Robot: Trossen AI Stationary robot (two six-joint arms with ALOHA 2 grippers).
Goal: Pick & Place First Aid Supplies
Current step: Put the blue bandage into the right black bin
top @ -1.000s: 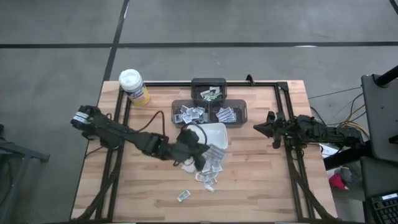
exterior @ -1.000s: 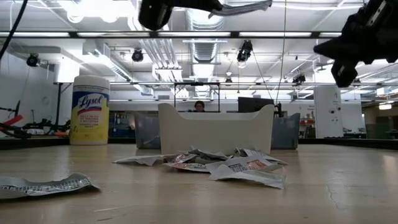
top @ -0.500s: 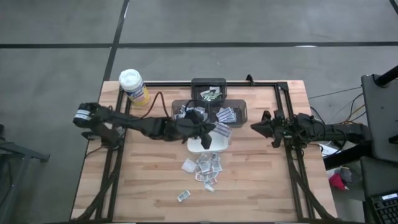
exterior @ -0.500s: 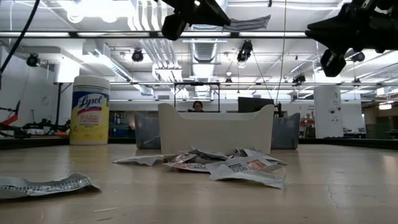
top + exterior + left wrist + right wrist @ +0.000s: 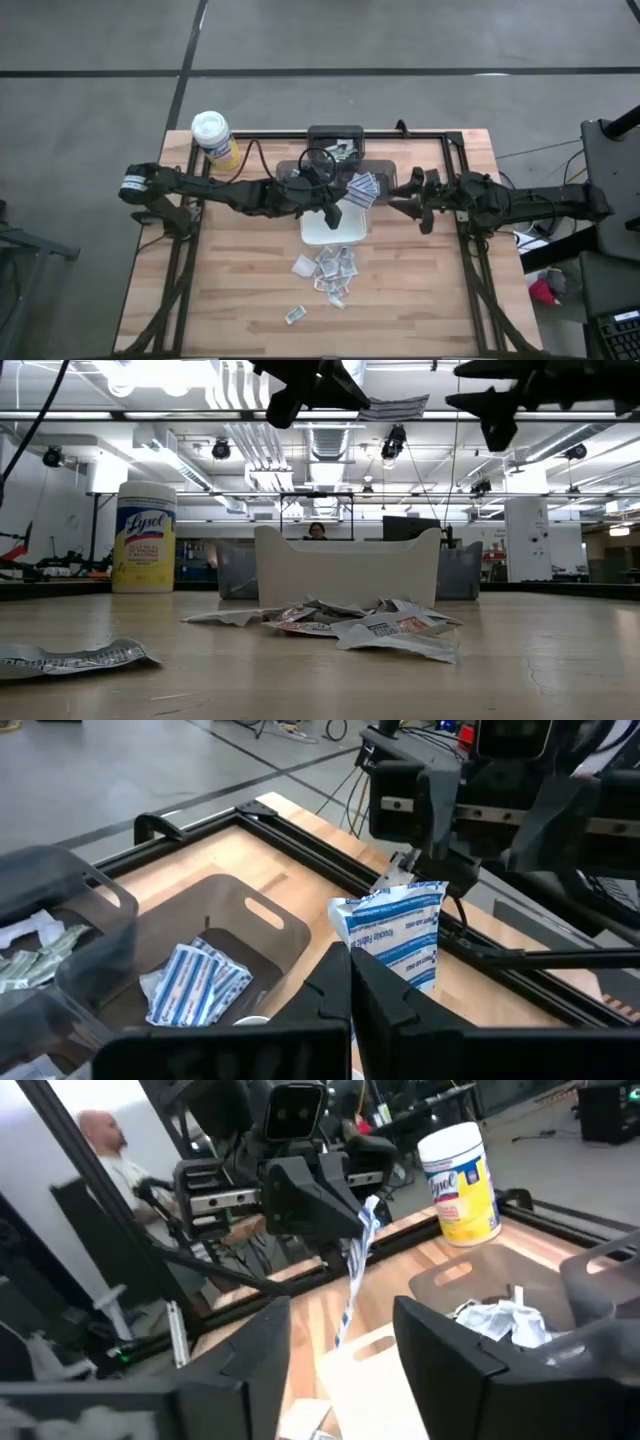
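From above, the left gripper (image 5: 335,212) hangs over the white dish (image 5: 335,232) clamped on a blue-printed packet (image 5: 360,197), while the right gripper (image 5: 400,196), fingers spread apart, sits just beside it; this looks like a handover, so the right should line up on the packet's free end before closing. At table height, the held packet (image 5: 392,407) is high above the loose pile of packets (image 5: 350,622) in front of the dish. The left wrist view shows the packet (image 5: 395,930) pinched upright above the grey bin (image 5: 190,960), and the right wrist view shows it edge-on between the right's parted fingers (image 5: 255,1355), so I judge the left should let go only after the right has pinched it.

two dark arms (image 5: 220,192) (blk cables)
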